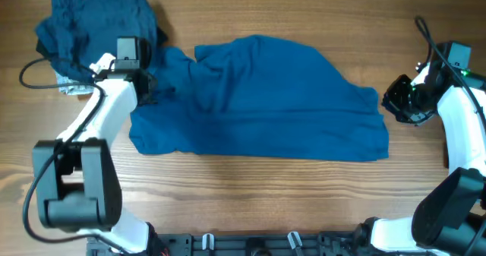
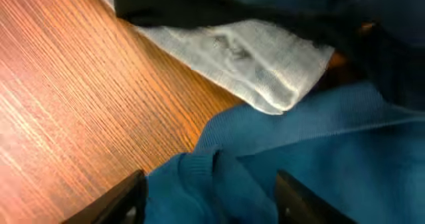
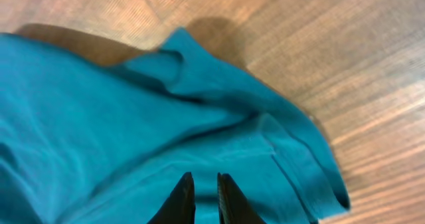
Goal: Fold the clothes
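- The table [image 1: 304, 203] shows bare wood all along the blue shirt's near edge and past its right end, which is the open room I have.
- The blue shirt [image 1: 266, 96] lies spread mid-table, its long axis running left to right and its left part rumpled. My left arm [image 1: 106, 112] covers its far-left corner, so I cannot tell which end is the collar.
- The navy pile [image 1: 99, 17] sits beyond the shirt's far-left corner, close against it.
- The pale grey-white garment [image 2: 259, 58] peeks out just left of the shirt. It is mostly buried under darker cloth [image 2: 199, 14], and I cannot tell if that is black or navy.
- My left gripper [image 2: 209, 184] stands wide open at the shirt's left edge, with a bunched fold lying loose between the fingers.
- My right gripper [image 3: 204, 184] hangs at the shirt's right end, all but closed, with no cloth visibly caught.
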Controlling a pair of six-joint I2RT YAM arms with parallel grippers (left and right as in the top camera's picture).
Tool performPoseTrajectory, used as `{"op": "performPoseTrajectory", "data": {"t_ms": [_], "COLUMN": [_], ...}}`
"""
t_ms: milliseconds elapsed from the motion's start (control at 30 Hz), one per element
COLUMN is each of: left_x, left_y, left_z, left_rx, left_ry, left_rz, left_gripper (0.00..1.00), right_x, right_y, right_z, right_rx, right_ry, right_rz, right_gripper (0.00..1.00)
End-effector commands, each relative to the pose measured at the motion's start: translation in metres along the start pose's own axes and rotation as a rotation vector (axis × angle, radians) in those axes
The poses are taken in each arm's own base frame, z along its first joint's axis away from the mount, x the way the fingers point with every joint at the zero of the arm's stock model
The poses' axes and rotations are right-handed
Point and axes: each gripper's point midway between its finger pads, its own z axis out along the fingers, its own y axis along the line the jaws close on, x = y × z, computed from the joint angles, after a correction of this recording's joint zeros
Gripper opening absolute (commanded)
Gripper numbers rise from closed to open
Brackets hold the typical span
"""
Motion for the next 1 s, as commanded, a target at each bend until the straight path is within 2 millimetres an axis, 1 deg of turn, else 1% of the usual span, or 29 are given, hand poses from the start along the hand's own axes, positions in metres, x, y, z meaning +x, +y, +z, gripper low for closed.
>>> {"op": "performPoseTrajectory", "data": {"t_ms": [0, 67, 100, 133, 167, 200, 267, 333, 367, 400, 467, 500, 567, 633, 700, 800, 900, 933, 967], "left_x": [-0.037, -0.043, -0.042, -0.037, -0.032, -0.019, 0.0, 0.024, 0.036, 0.051, 0.072, 0.088, 0.108, 0.121, 0.132, 0.137, 0.137, 0.137, 0.138], "left_y": [-0.006, -0.014, -0.021, -0.028, -0.033, -0.041, -0.048, -0.053, -0.054, -0.054, -0.057, -0.061, -0.064, -0.067, -0.068, -0.07, -0.07, -0.069, -0.069], "left_z": [-0.057, -0.086, -0.1, -0.112, -0.116, -0.119, -0.116, -0.103, -0.094, -0.082, -0.071, -0.065, -0.059, -0.056, -0.055, -0.056, -0.056, -0.056, -0.056], "left_rx": [0.101, 0.193, 0.257, 0.327, 0.361, 0.418, 0.458, 0.455, 0.436, 0.411, 0.395, 0.395, 0.386, 0.375, 0.367, 0.368, 0.367, 0.365, 0.364], "left_ry": [-0.119, -0.132, -0.123, -0.092, -0.063, 0.004, 0.104, 0.206, 0.251, 0.303, 0.373, 0.419, 0.461, 0.482, 0.495, 0.498, 0.498, 0.5, 0.5], "left_rz": [-0.023, -0.002, 0.036, 0.058, 0.064, 0.078, 0.1, 0.126, 0.142, 0.161, 0.187, 0.224, 0.274, 0.303, 0.327, 0.342, 0.343, 0.343, 0.343], "left_gripper": [0.77, 0.82, 0.84, 0.84, 0.84, 0.84, 0.83, 0.83, 0.83, 0.8, 0.78, 0.78, 0.78, 0.78, 0.79, 0.82, 0.85, 0.87, 0.88], "right_x": [-0.005, -0.007, -0.01, -0.013, -0.016, -0.02, -0.021, -0.015, -0.011, -0.008, -0.001, 0.005, 0.015, 0.023, 0.029, 0.03, 0.03, 0.025, 0.023], "right_y": [0.027, 0.05, 0.062, 0.073, 0.08, 0.09, 0.105, 0.121, 0.131, 0.138, 0.147, 0.151, 0.157, 0.158, 0.153, 0.137, 0.115, 0.097, 0.093], "right_z": [-0.004, -0.008, -0.012, -0.015, -0.018, -0.02, -0.018, -0.011, -0.003, 0.006, 0.027, 0.039, 0.061, 0.079, 0.097, 0.122, 0.144, 0.151, 0.151], "right_rx": [-0.13, -0.259, -0.322, -0.382, -0.412, -0.442, -0.464, -0.482, -0.48, -0.466, -0.435, -0.428, -0.42, -0.408, -0.375, -0.296, -0.195, -0.1, -0.086], "right_ry": [-0.004, -0.011, -0.02, -0.034, -0.048, -0.072, -0.088, -0.077, -0.07, -0.066, -0.049, -0.026, 0.014, 0.051, 0.084, 0.11, 0.118, 0.096, 0.094], "right_rz": [-0.064, -0.126, -0.14, -0.156, -0.169, -0.197, -0.216, -0.236, -0.252, -0.273, -0.304, -0.319, -0.337, -0.344, -0.326, -0.273, -0.25, -0.223, -0.209], "right_gripper": [0.24, 0.48, 0.63, 0.75, 0.79, 0.8, 0.72, 0.58, 0.54, 0.47, 0.4, 0.34, 0.27, 0.23, 0.23, 0.23, 0.23, 0.24, 0.25]}}
